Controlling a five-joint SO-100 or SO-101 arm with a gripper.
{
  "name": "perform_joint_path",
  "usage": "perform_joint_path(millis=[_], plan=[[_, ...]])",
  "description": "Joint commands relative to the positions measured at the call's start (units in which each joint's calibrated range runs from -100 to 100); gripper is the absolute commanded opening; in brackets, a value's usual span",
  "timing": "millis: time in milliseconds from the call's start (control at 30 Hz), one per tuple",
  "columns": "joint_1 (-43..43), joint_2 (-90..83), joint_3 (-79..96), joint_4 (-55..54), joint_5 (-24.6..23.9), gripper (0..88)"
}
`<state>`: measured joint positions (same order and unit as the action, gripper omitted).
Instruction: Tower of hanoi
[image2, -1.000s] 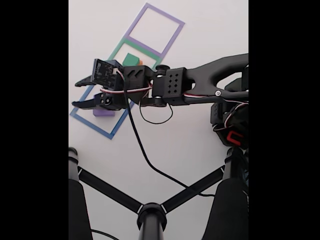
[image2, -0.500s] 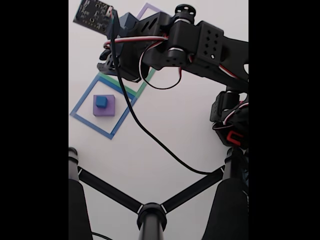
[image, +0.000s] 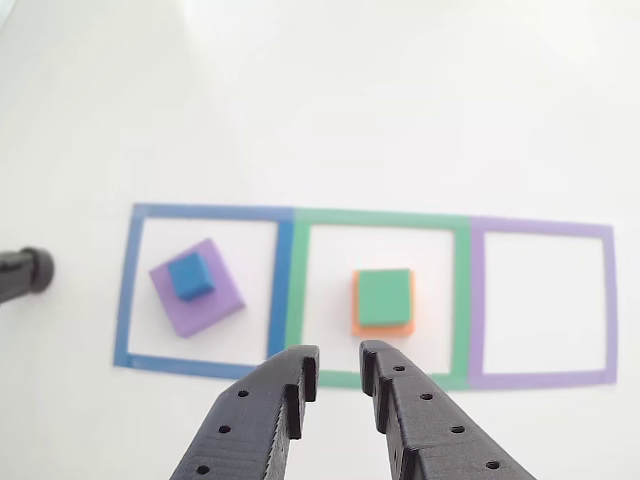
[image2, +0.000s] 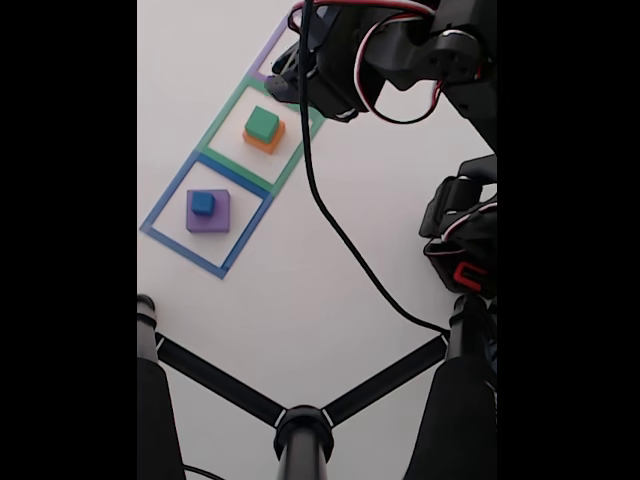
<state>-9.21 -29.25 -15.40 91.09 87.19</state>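
My fingers (image: 338, 372) hang a little open and empty at the bottom of the frame, so I might bump the green block (image: 385, 297) off the orange block (image: 360, 318).

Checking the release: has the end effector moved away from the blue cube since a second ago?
Yes. In the fixed view it moved from the blue taped square up past the green one.
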Motion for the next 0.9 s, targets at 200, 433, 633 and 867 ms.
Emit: perform_joint_path(millis=[200, 433, 633, 867], plan=[[6.0, -11.5, 17.1, -6.1, 10.4, 12.1], [8.9, -18.6, 33.7, -15.4, 12.8, 21.4], [11.1, -23.7, 49.0, -27.9, 12.8, 32.7], [12.4, -29.2, 64.9, -42.6, 12.8, 37.8]])
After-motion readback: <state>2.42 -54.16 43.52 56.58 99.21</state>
